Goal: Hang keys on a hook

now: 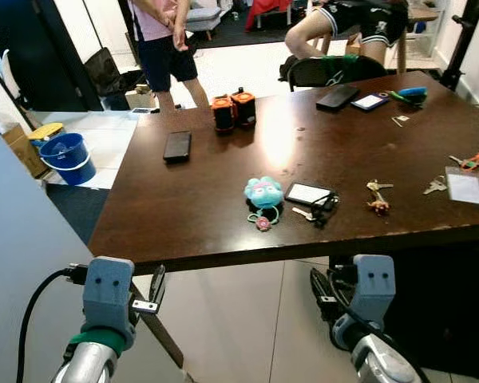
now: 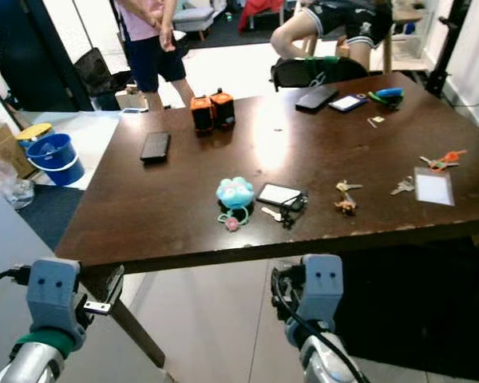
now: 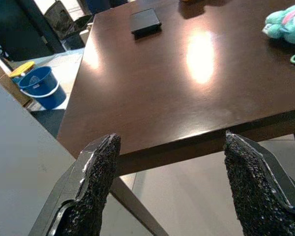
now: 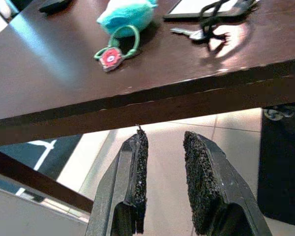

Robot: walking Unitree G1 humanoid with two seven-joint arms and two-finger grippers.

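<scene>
A lived-in home interior: a dark wooden table (image 1: 199, 207) stood on pale tiled floor (image 1: 247, 319), a blue bucket (image 1: 66, 155) nearby, two people (image 1: 169, 40) waiting beyond it.

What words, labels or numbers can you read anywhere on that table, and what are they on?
None can be read.
White card beside the teal plush: print, if any, too blurred.
Clear sleeve near the right edge: blank or too small.
Red round tag: marking too blurred.
</scene>
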